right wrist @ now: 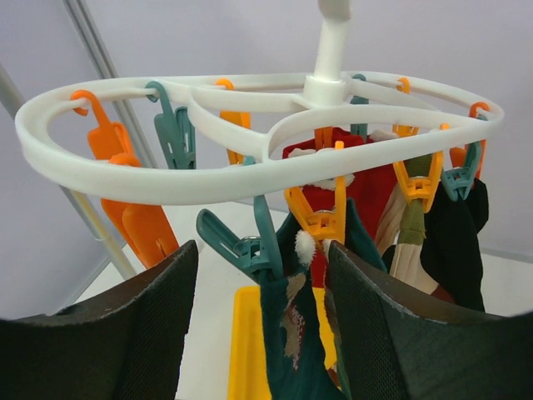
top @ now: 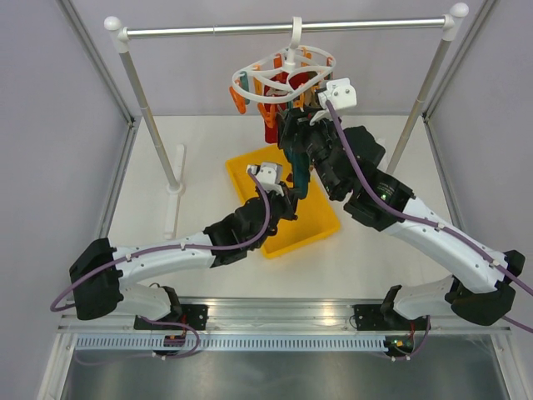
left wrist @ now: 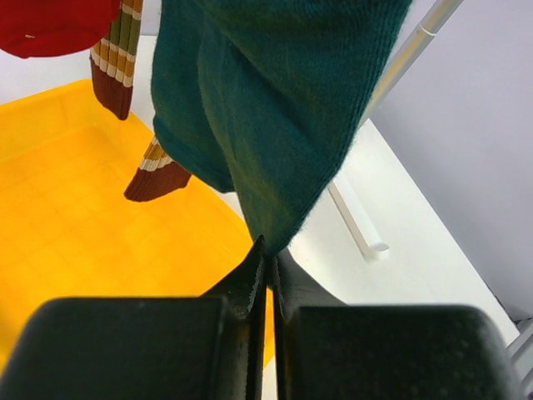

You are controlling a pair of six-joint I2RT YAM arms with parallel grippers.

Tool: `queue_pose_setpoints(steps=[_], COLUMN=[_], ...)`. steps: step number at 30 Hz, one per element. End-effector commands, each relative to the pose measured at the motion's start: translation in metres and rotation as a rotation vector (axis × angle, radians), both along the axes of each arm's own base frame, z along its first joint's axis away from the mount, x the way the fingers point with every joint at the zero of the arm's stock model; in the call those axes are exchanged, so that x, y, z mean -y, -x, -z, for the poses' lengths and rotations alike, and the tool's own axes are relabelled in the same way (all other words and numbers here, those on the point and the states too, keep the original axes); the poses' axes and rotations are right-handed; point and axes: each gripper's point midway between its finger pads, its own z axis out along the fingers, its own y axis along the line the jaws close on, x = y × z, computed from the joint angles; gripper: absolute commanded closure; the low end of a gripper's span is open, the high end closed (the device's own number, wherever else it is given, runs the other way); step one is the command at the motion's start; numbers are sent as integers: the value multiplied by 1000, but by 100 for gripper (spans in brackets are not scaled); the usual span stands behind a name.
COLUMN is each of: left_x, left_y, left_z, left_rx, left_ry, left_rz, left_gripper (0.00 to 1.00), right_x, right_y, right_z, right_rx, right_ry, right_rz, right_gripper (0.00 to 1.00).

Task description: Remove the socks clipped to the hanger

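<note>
1. The dark teal sock [left wrist: 275, 108] hangs from the hanger [right wrist: 166, 179], apparently caught in a teal clip [right wrist: 248, 243]. A red sock [left wrist: 50, 25] and a striped sock [left wrist: 117, 58] hang beside it.
2. My left hand [left wrist: 268, 265] is pressed together, pinching the teal sock's lower tip. My right hand [right wrist: 260, 258] is spread on either side of that clip.
3. I'd pull straight down, slowly, while the right hand steadies the clip so the ring doesn't swing.
4. The yellow tray [left wrist: 67, 208] lies below with open room. The rail post [left wrist: 408, 50] stands near on the bench [left wrist: 416, 242] side.
</note>
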Motion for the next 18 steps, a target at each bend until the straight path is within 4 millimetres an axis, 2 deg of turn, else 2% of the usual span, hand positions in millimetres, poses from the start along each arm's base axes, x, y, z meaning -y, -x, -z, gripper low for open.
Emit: queue_pose_setpoints(steps=[1, 10, 18], left_x=[7, 10, 10], left_y=[-1, 1, 2], left_z=[-25, -27, -26], left_rx=[51, 56, 57], left_ry=[27, 21, 13], left_rz=[-1, 5, 7], left_gripper=[98, 98, 98], right_x=[13, 2, 7], right_y=[-2, -10, -12], right_z=[-21, -19, -28], right_rx=[50, 61, 90], right_ry=[-35, -10, -47], right_rz=[65, 64, 95], right_gripper=[31, 32, 34])
